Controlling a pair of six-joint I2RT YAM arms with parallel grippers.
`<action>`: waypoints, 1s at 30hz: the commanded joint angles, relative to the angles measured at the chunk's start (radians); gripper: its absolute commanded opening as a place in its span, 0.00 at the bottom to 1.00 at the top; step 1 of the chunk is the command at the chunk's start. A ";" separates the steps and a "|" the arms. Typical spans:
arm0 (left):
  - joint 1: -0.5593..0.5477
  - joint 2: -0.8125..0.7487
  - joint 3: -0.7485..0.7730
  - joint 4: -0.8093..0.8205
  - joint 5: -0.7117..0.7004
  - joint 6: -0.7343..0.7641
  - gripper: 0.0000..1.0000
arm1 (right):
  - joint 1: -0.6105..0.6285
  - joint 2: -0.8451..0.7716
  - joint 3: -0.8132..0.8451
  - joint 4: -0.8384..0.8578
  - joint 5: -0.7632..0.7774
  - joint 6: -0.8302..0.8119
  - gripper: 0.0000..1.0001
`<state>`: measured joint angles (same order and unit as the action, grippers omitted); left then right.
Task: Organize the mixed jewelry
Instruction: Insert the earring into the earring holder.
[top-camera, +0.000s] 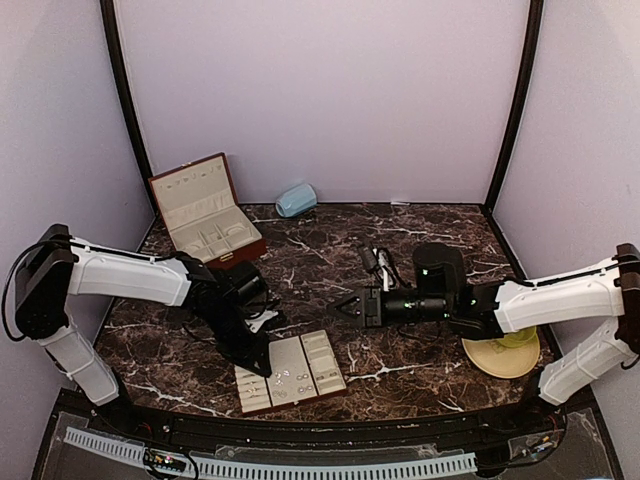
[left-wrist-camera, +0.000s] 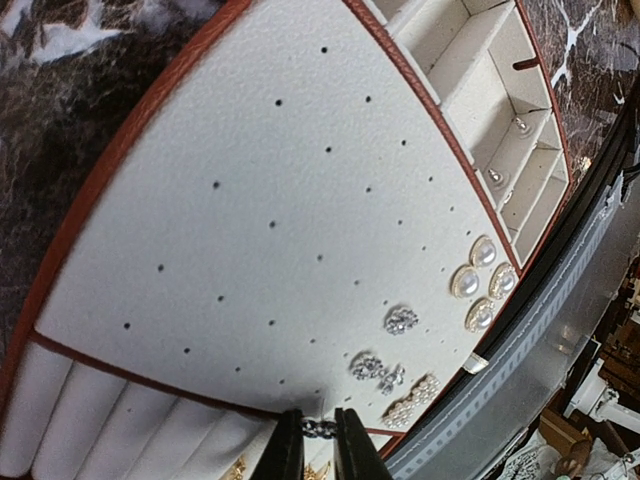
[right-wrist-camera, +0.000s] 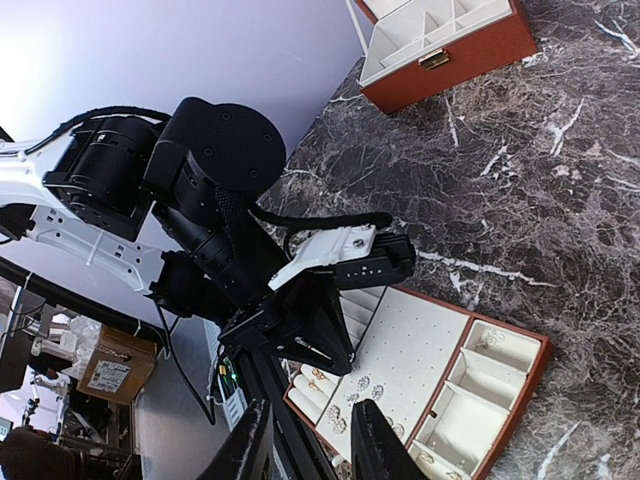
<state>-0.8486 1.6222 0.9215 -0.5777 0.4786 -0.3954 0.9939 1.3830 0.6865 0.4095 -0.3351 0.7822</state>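
One cream-lined tray (top-camera: 322, 362) lies at the lower centre of the worktop (top-camera: 400, 250). Its pegboard carries four pearl earrings (left-wrist-camera: 483, 283) and about four sparkly pieces (left-wrist-camera: 400, 320), with more in the side slots. The left gripper (left-wrist-camera: 318, 445) is pinched on a short piece (left-wrist-camera: 320, 428) of silvery metal chain. The right gripper (right-wrist-camera: 305, 440) hangs part open, empty. One red-brown box (top-camera: 205, 212) stands open at the upper left.

- Own two dark fingers (right-wrist-camera: 365, 440) at the bottom edge, parted, nothing between.
- Just beyond: cream-lined tray (right-wrist-camera: 520, 375) with small shiny jewelry (right-wrist-camera: 362, 386).
- Left gripper (right-wrist-camera: 325, 340) over the tray's ring-roll end.
- Far ahead-right: red-brown box (right-wrist-camera: 450, 50), lid open.
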 joint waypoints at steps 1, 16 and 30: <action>0.005 0.011 0.016 -0.019 -0.005 0.020 0.14 | -0.006 -0.027 -0.014 0.021 0.016 -0.012 0.28; 0.007 0.007 0.020 -0.008 -0.028 0.013 0.12 | -0.006 -0.030 -0.016 0.021 0.017 -0.015 0.28; 0.010 0.012 0.031 -0.043 -0.059 0.020 0.12 | -0.006 -0.026 -0.018 0.025 0.016 -0.015 0.28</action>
<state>-0.8467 1.6272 0.9295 -0.5816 0.4622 -0.3946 0.9939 1.3800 0.6800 0.4030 -0.3347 0.7788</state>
